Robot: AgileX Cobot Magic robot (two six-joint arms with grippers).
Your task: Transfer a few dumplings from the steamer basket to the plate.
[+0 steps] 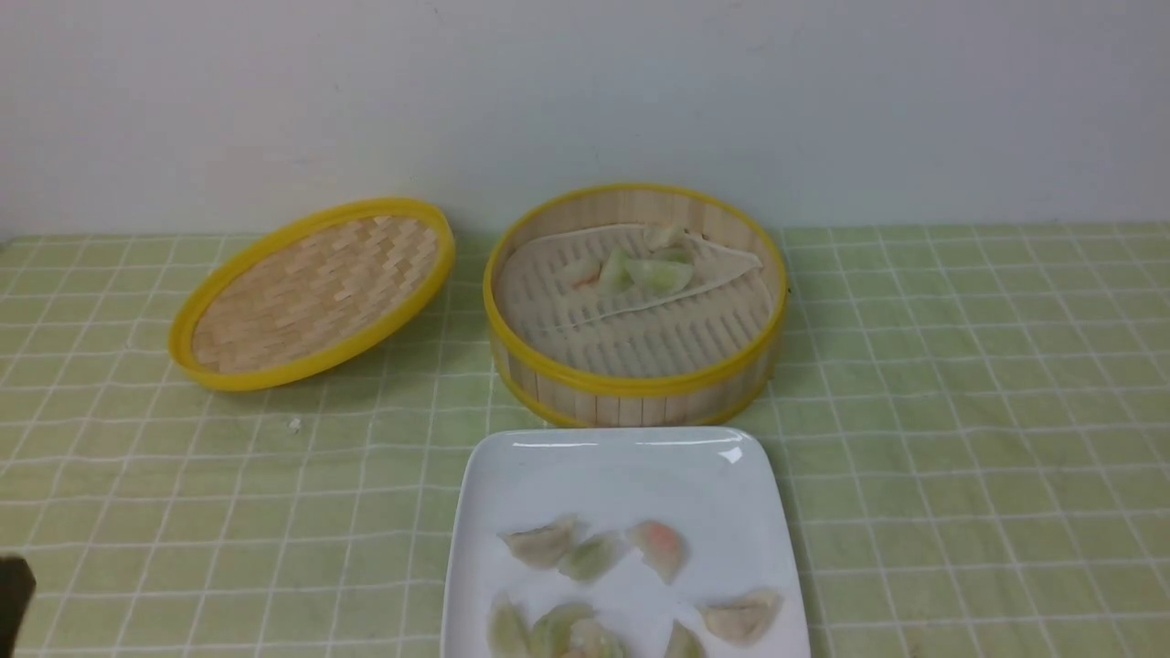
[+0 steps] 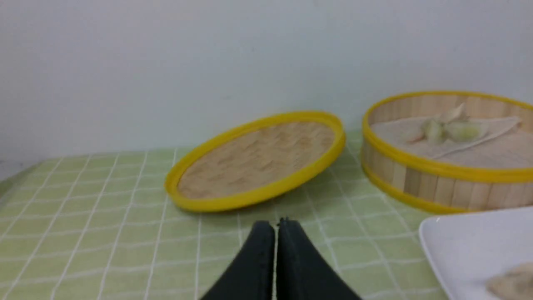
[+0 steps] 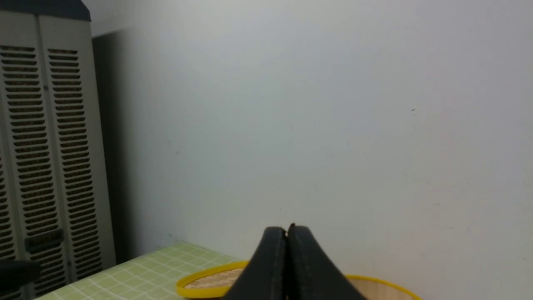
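At left of the front view the lid (image 1: 313, 292) is leaned aside, exposing the steamer basket (image 1: 634, 379) at centre, where some dumplings (image 1: 640, 270) remain. Below, others (image 1: 594, 556) are laid on the plate (image 1: 622, 475). Both grippers, left (image 2: 275, 227) and right (image 3: 287, 233), are seen with fingers pressed together, empty.

The place looks like a staged indoor test bench rather than a real kitchen: a table under a green checked cloth (image 1: 960, 384) stands against a bare white wall (image 1: 585, 91), with a grey louvred cabinet (image 3: 41, 158) beside it and only dining props laid out.
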